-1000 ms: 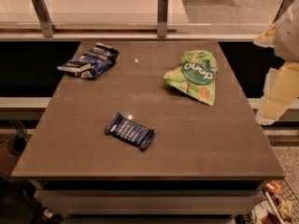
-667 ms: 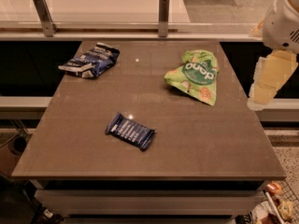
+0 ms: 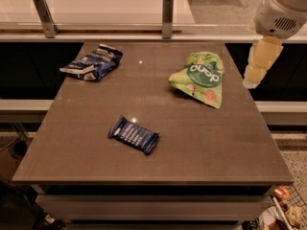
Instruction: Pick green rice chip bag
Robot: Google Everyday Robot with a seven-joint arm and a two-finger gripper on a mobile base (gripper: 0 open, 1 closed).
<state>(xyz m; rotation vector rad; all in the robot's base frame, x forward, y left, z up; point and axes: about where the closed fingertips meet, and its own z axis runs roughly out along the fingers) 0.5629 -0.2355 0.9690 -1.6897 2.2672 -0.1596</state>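
Note:
The green rice chip bag [image 3: 200,77] lies on the brown table [image 3: 144,162] at the back right, light green with a dark green round logo. My gripper [image 3: 258,63] hangs at the table's right edge, just right of the bag and apart from it, under the white arm [image 3: 282,8].
A dark blue and white snack bag [image 3: 93,62] lies at the back left. A small dark blue bar wrapper [image 3: 134,134] lies near the middle front. A glass barrier with metal posts [image 3: 167,9] runs behind the table. Floor clutter shows at the bottom right.
My arm and gripper have moved back and to the left, from beside the table's right edge toward the green bag. The packages have not moved.

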